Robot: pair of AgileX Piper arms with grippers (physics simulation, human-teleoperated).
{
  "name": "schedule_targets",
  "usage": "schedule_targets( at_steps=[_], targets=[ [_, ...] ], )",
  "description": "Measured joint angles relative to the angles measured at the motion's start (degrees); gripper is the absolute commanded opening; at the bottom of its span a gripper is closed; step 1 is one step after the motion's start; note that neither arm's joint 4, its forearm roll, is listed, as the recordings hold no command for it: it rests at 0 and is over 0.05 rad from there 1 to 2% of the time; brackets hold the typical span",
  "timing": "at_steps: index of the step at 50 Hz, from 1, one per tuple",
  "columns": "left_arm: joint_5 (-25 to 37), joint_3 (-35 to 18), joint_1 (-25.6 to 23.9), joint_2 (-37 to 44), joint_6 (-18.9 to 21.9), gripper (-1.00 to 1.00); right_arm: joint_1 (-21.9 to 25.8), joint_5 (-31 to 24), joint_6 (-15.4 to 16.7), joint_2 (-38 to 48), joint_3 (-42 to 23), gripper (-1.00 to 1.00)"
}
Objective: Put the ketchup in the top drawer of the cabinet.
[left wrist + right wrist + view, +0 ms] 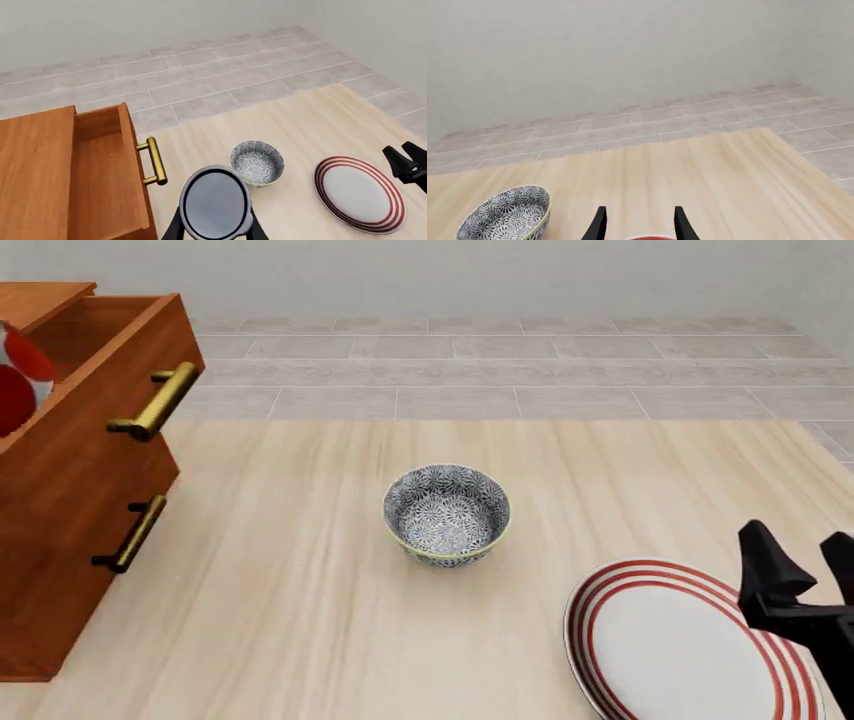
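1. Ketchup (215, 202), left wrist view: only its dark glossy round top with a thin black rim shows, pinched between the two black fingers of the left gripper (215, 231). It is held beside the top drawer (100, 170), which stands pulled out of the cabinet (33, 175); the drawer is a reddish-brown wooden box with smooth inner walls and a horizontal brass bar handle (154, 161). A grey patterned bowl (257, 162), round and deep, stands on the pale wood-grain table (320, 120). Next to it lies a flat white plate (359, 193) with red rings at its rim.

2. Front view: a red rounded body with a white band shows at the picture's left edge, above the open drawer; the left gripper itself is out of this view. The lower drawer front (80, 540) is closed and carries its own brass handle. The bowl sits near the table's middle. The right gripper (805, 565), matte black, hovers over the plate at the table's near right corner, its fingers spread.

3. Right wrist view: two black fingertips (599, 225) stand apart, with nothing between them.
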State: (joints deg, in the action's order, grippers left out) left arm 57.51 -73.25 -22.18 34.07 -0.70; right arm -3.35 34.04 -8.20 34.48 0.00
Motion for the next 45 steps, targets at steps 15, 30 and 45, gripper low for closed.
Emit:
schedule_targets(
  at_steps=[15, 30, 45],
  targets=[
    [1.4, -5.8, 8.4, 4.6, -0.5, -1.0, -0.2, 5.0, -0.3, 5.0, 0.0, 1.0],
    [1.7, -6.4, 16.7, 8.8, 2.0, -1.0, -0.3, 16.1, -0.6, 16.2, 0.0, 1.0],
    [-0.5, -5.4, 22.6, 12.4, 5.5, -1.0, -0.5, 23.4, -0.8, 23.5, 0.0, 1.0]
  ],
)
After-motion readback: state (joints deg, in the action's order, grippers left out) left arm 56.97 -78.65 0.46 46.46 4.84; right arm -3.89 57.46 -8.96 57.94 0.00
